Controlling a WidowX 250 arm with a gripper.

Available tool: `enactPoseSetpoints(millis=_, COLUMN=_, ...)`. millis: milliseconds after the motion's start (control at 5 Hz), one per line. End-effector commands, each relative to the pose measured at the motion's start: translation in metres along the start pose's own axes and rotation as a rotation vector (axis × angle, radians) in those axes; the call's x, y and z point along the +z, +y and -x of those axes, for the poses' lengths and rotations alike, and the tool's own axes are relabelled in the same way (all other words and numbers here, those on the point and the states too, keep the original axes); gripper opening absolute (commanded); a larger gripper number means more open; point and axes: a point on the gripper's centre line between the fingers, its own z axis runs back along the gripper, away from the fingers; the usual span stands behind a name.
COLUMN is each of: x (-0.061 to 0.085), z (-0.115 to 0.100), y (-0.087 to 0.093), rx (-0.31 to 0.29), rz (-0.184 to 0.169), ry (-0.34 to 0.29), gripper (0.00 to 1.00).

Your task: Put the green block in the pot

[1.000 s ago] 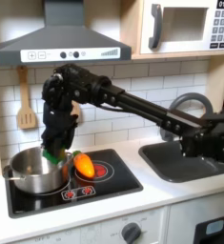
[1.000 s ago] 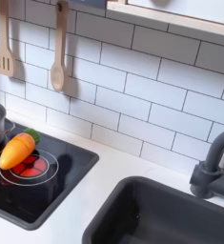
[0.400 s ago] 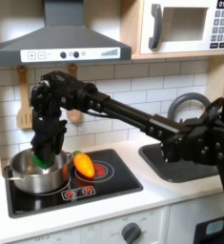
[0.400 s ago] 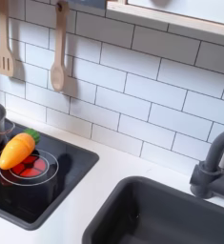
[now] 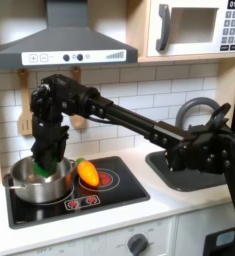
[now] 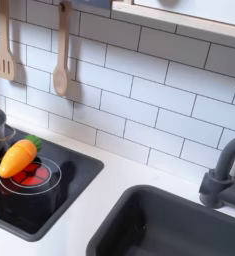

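Green block [image 5: 44,167] pinched between closed gripper [image 5: 44,170] fingers, low inside pot [image 5: 36,184]

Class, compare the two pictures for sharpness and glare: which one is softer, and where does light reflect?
The first exterior view is softer and low in detail; the pot shows bright reflections. The second exterior view is crisper; the tiles have a mild sheen and the orange toy vegetable is evenly lit.

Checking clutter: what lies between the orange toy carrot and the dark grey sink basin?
Bare hob and white counter in the second exterior view, between carrot and sink.
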Motion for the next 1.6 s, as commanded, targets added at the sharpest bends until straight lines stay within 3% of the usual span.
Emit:
enactPoseSetpoints(millis=0, x=0.0000, z=0.0016, y=0.0012, rx=0.001, rz=-0.011, ry=0.010, gripper=1.00)
enactPoseSetpoints(millis=200, x=0.0004, z=0.0024, y=0.0037, rx=0.002, rz=-0.027, ry=0.015, gripper=1.00)
enactPoseSetpoints(millis=800, x=0.0011, z=0.0026, y=0.0036, rx=0.002, rz=-0.027, ry=0.015, gripper=1.00)
enactPoseSetpoints(millis=1000, x=0.0013, z=0.0022, y=0.0057, rx=0.007, rz=-0.032, ry=0.008, gripper=0.95)
enactPoseSetpoints(millis=1200, x=0.0028, z=0.0017, y=0.0032, rx=-0.014, rz=-0.034, ry=0.002, gripper=0.16)
enactPoseSetpoints(millis=1400, x=0.0022, z=0.0012, y=0.0044, rx=-0.003, rz=-0.018, ry=0.000, gripper=0.00)
